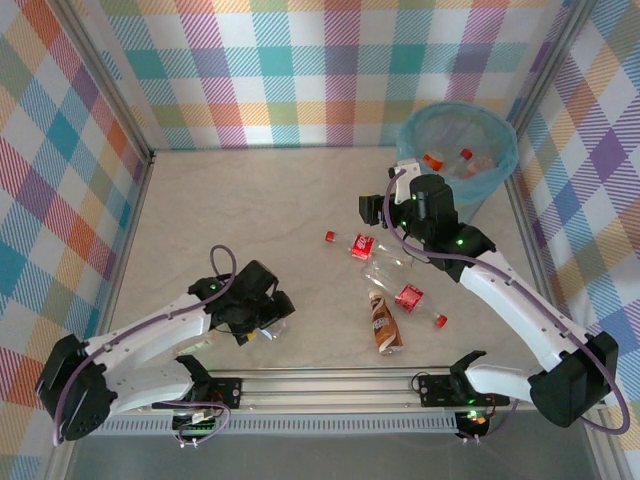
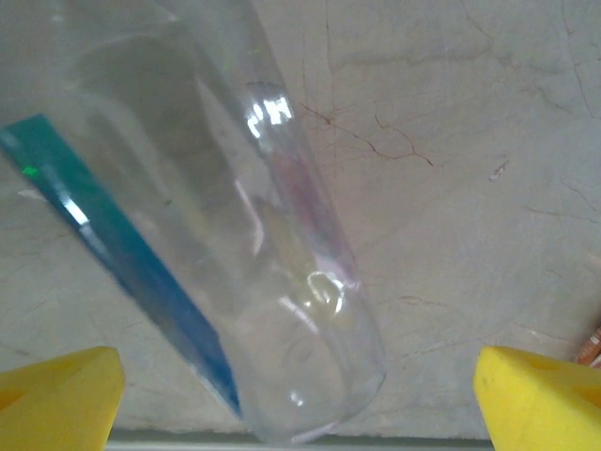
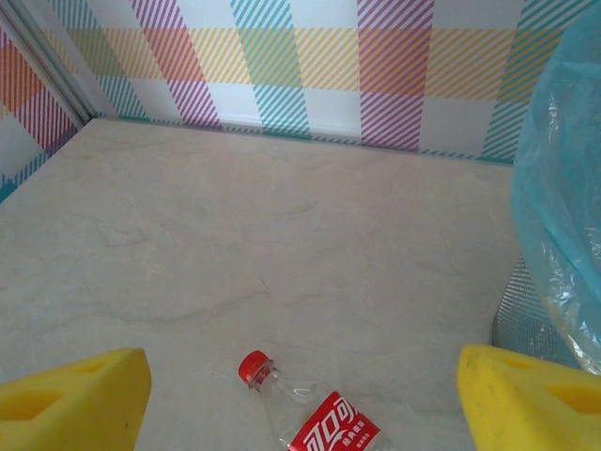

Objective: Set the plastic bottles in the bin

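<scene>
A pale, marbled tabletop sits inside walls of pastel checked cloth. At the far right corner stands the round bin, a thin blue liner folded over its rim. Several bottles already lie inside it, showing orange and red caps.

The left gripper hangs low over the near left part of the tabletop. Its yellow jaws are spread wide to either side of a clear bottle with a blue label. The bottle lies on the surface between them, and neither jaw touches it.

The right gripper is just beside the bin, on its near left side. Its jaws are also spread wide, with nothing between them. Below it on the tabletop lies a clear red-capped bottle with a red label.

Two more bottles lie loose near the middle right of the tabletop, close together: a red-labelled bottle and a brown bottle nearest the arms.
</scene>
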Motion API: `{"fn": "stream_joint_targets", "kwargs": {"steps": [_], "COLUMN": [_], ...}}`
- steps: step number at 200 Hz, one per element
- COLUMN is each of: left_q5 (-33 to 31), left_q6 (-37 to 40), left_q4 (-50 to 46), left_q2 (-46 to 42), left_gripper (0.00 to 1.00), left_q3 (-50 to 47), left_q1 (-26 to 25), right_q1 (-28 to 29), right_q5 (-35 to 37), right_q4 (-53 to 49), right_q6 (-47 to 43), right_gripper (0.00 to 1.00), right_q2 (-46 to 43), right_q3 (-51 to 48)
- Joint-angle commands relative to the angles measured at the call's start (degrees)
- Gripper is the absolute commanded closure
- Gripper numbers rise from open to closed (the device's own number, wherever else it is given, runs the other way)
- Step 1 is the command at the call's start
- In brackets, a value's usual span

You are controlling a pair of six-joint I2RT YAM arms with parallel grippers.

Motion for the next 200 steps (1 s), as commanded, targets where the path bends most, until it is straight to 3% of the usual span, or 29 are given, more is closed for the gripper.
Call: {"fn": "stream_joint_targets", "kwargs": {"steps": [1,71,85,106,125,200], "left_q5": [-0.78,-0.56,-0.69,-1.17,-1.18,-1.91], "left_q6": [2.15,6.75,7.18,7.44,8.14,15.16], "left_q4": [4.00,6.36,6.46,5.94,6.18,3.67], "left_q2": [2.32,6.23,7.19,8.94,10.43,15.11], "left_gripper": [0.08,0.25,0.23,0.09,0.04,0.14], "left_q3": [0.57,-0.23,-0.05,0.66,1.47,6.05], "left_q1": [-0.63,-0.52,-0.54,-0.31,0.10,2.23], "right_q1": [0.14,0.14,0.09,0.14,0.14,0.14], "right_q5": [-1.01,-2.16,-1.67,-1.37,-1.32,-1.36], "right_q4": [1.06,0.28,0.43,0.62,0.67,0.62], "right_q6": [-1.48,0.60,0.65,0.54,0.57,0.68], "right_gripper": [0.15,0.14,0.14,0.14,0.14,0.14], "right_q2": [-1.20,-1.38,-1.52,-1.65,-1.52,-0.10], "right_q3": [0.19,0.25,0.26,0.50,0.78,1.48]}}
